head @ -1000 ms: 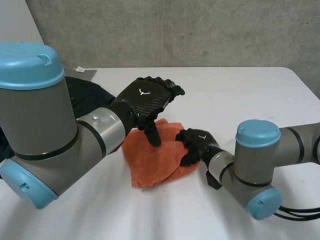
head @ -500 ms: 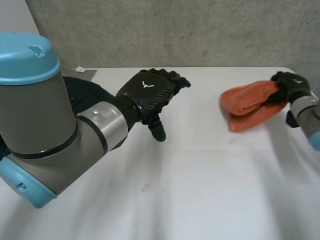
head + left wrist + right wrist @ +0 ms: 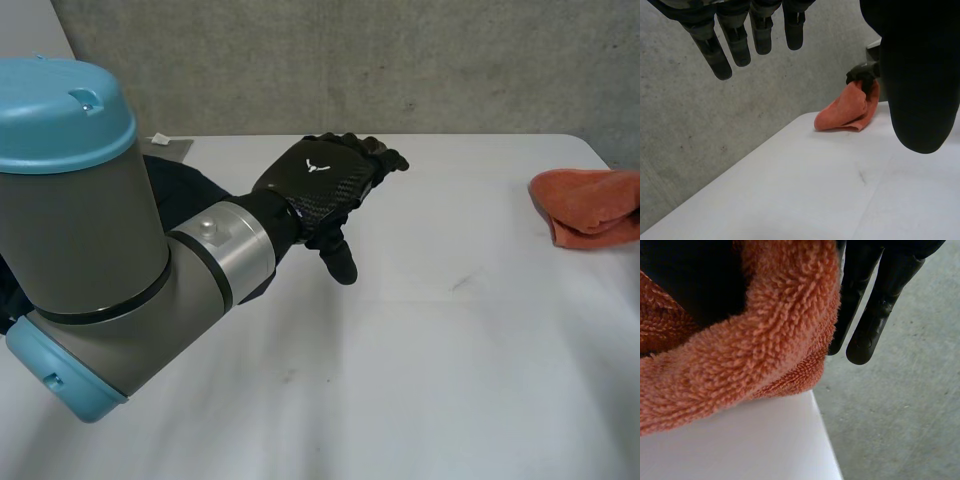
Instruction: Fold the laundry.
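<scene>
A folded orange towel point(image 3: 585, 205) sits at the table's right edge. In the left wrist view the towel point(image 3: 847, 112) hangs by its upper end from my right hand point(image 3: 863, 75), which pinches it. In the right wrist view the towel point(image 3: 740, 355) bulges across the palm, with the fingers point(image 3: 875, 315) of that hand pointing past it over the table's edge. My left hand point(image 3: 320, 185) hovers open above the middle of the table, fingers point(image 3: 735, 40) straight and thumb pointing down, holding nothing.
A dark garment point(image 3: 185, 185) lies at the back left, partly behind my left arm. A small white tag point(image 3: 165, 142) rests near the far left edge. The white table point(image 3: 450, 350) ends at a concrete wall behind, and the floor drops away on the right.
My right hand has carried the orange towel from the middle of the table to the far right edge. The left hand has drifted slightly right, still open.
</scene>
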Controlling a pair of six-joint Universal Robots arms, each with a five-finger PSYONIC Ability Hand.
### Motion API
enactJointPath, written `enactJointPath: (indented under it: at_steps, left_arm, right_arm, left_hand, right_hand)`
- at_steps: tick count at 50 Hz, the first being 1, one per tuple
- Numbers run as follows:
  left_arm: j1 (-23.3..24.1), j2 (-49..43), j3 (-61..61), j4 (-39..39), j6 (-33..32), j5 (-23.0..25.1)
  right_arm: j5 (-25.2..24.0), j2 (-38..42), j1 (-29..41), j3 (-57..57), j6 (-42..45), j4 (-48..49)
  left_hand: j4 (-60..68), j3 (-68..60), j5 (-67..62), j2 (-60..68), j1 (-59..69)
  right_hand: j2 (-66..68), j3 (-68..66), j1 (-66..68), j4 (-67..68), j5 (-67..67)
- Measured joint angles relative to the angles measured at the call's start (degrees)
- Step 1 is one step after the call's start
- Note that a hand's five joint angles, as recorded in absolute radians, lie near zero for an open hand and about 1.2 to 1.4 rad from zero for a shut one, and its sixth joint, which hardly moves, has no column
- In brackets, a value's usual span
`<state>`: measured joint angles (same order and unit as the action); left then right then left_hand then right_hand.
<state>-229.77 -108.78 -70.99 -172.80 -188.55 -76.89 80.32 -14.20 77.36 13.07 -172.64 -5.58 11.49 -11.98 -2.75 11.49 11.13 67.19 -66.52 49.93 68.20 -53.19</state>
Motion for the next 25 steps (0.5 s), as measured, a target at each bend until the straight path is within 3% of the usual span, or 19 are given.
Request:
enactJointPath:
  at_steps: [9,10,12,15,25]
  left_arm:
    - [-0.02,-0.29,-0.22,0.0,0.19,-0.02]
    - [-0.03,-0.3,-0.25,0.0,0.19,-0.01]
    - [-0.04,-0.29,-0.27,0.0,0.21,-0.03]
    - [-0.1,-0.25,-0.31,0.01,0.24,-0.05]
    - [-0.34,0.52,-1.47,0.01,0.18,-0.04]
  right_arm:
    - [3.79,0.75,-0.01,-0.99,6.56,0.8]
    - [4.72,0.83,0.04,-0.68,8.55,0.85]
    - [5.19,0.69,0.12,0.0,9.88,0.83]
    - [5.61,0.13,0.3,1.57,11.5,0.78]
    - [6.01,-10.06,-1.51,17.57,29.4,1.46]
  left_hand:
    - [0.0,0.0,0.0,0.0,0.0]
    - [0.0,0.0,0.0,0.0,0.0]
    - [0.0,0.0,0.0,0.0,0.0]
    - [0.0,0.0,0.0,0.0,0.0]
    - [0.0,0.0,0.0,0.0,0.0]
  right_hand:
    - [-1.81,1.61,-0.77,-2.02,1.31]
    - [-23.23,21.22,-17.4,-22.01,19.36]
    - [-45.1,42.93,-33.21,-43.61,40.16]
    - [-54.09,53.62,-38.16,-54.29,48.83]
    - [-54.38,54.22,-38.17,-54.65,49.59]
